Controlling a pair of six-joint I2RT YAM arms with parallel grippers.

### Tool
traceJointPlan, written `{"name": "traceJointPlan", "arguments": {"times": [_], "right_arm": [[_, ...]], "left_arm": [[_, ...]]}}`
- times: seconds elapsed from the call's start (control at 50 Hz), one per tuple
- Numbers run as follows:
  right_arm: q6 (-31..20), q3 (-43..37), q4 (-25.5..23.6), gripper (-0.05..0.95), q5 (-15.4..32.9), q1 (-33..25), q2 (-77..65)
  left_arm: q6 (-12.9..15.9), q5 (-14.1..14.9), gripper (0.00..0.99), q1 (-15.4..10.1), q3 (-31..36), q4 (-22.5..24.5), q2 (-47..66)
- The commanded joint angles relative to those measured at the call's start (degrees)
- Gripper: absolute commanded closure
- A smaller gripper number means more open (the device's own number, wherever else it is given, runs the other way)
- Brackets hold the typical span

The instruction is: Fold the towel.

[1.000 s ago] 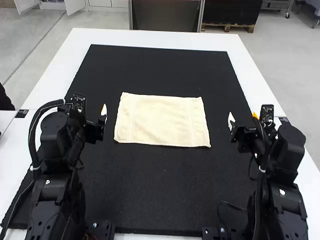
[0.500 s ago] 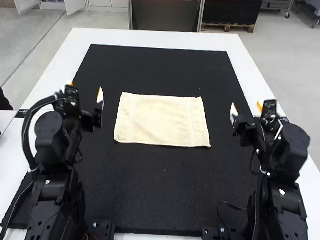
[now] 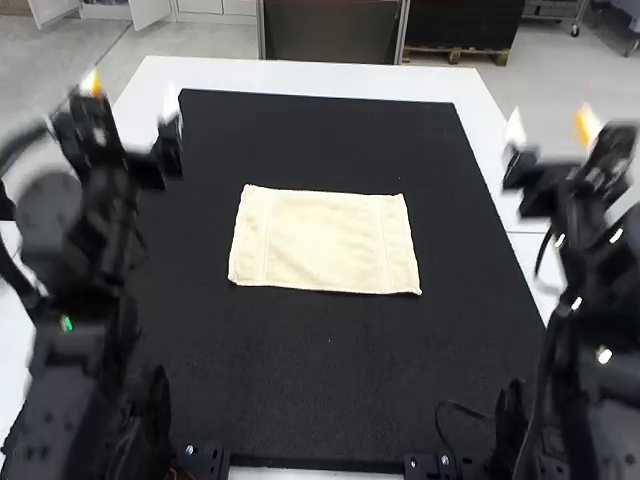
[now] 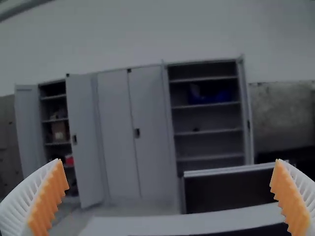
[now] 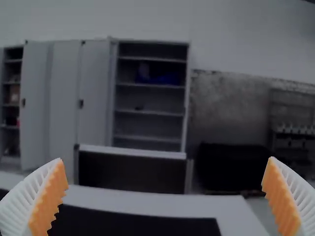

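Grey cabinets (image 4: pixel 114 137), some doors (image 4: pixel 84 142) open, stand before a pale wall (image 4: pixel 147 32).

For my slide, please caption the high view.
A cream towel lies flat on a black mat, with the left gripper and right gripper open on either side.

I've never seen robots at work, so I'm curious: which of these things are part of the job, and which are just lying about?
Part of the job:
- cream towel, lying flat
- left gripper, open
- right gripper, open

Just there:
- black mat under the towel
- white table
- thin black cable near the right arm's base
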Motion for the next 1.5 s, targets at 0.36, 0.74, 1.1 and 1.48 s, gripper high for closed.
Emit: {"name": "traceJointPlan", "arguments": {"times": [0.36,0.74,1.1,1.48], "right_arm": [[3.33,24.51,0.87,-0.01,5.87,-4.35,46.62],[-3.61,25.91,7.46,-0.01,22.83,10.85,66.21],[-2.73,24.24,9.3,-0.01,20.54,15.77,72.63],[-3.53,26.53,6.05,0.0,15.97,22.01,83.97]], "left_arm": [[-2.52,-11.49,0.061,-0.04,26.39,1.78,37.67],[-5.25,-17.65,0.057,-0.65,24.28,2.92,54.45],[-3.23,-9.65,0.046,-4.61,18.74,5.29,62.98],[-2.79,2.74,0.034,-5.75,25.51,-4.2,75.9]]}}
